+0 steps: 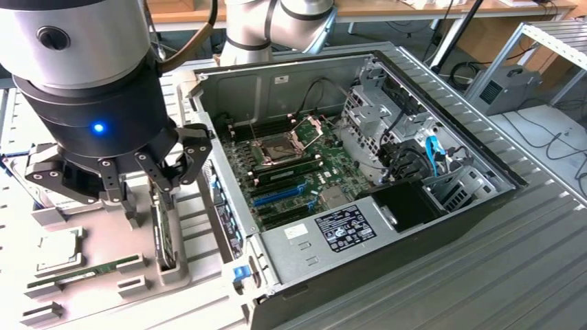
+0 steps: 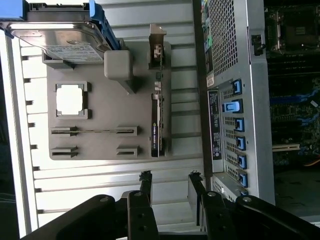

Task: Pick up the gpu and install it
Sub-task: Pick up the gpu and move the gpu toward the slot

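Close under the wide-spread tool (image 1: 147,203), the gpu (image 1: 166,237) stands on edge.

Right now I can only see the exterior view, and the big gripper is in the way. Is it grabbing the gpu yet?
Observer: No. In the wrist view the gripper is open, and the gpu stands on edge in the gray holder, apart from the fingers.
Operator: Which end has the shiny bit?
Observer: The silvery bracket is at the end farthest from the fingers.
Operator: Is anything hiding behind the gripper?
Observer: Yes, a hard drive with a white label, in a blue carrier, at the holder's far edge.
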Controlling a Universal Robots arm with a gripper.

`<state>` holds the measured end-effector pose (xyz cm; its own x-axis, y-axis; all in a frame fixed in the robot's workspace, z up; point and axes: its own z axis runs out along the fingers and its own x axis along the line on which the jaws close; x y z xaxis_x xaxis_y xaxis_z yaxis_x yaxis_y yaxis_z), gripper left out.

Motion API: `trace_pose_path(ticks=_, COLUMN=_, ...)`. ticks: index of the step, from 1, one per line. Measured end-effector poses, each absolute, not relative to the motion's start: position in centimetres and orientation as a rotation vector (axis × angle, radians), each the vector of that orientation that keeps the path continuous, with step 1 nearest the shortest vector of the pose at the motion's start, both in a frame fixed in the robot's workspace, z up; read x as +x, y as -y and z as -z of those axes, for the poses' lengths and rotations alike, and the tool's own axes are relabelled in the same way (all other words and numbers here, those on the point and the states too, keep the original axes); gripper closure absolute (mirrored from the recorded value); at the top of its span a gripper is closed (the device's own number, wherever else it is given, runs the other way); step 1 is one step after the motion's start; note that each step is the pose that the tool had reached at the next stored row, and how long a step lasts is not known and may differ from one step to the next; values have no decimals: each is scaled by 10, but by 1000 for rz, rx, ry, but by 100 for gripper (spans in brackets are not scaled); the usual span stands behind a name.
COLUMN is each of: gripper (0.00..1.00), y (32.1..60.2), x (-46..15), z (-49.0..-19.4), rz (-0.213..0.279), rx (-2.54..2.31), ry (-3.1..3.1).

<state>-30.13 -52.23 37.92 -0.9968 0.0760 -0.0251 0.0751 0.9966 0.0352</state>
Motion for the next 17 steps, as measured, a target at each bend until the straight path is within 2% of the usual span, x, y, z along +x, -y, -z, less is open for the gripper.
trace_pose_path(ticks=17, gripper=58, y=522, x=-308, z=-377, rz=-54, rx=118, ry=-3112)
